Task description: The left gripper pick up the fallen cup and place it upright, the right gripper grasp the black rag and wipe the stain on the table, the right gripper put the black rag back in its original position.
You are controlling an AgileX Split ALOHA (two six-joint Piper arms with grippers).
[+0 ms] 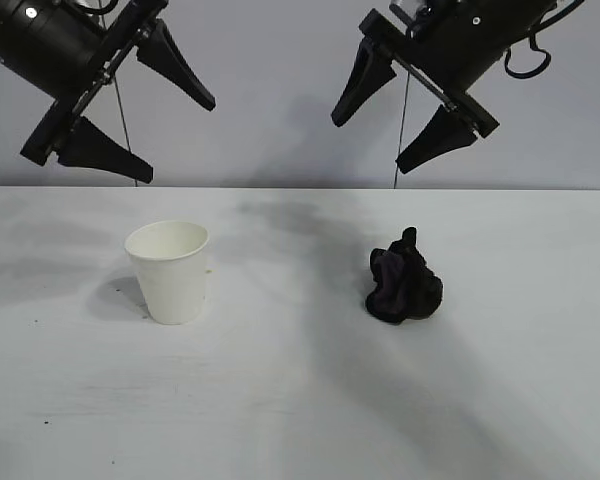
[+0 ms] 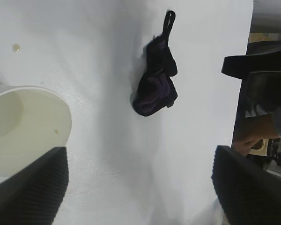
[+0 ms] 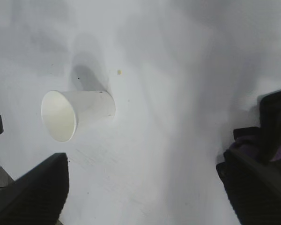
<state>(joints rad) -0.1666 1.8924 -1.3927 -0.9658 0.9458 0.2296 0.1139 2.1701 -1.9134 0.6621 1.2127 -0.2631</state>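
Both claws hung spread above the table (image 1: 300, 400), the left gripper (image 1: 145, 105) over the upright cup (image 1: 170, 270) and the right gripper (image 1: 395, 115) over the bunched black rag (image 1: 405, 280) well apart from it.

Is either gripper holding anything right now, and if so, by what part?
Nothing is held. The left gripper and right gripper both hang open above the table, clear of the upright cup and the black rag.
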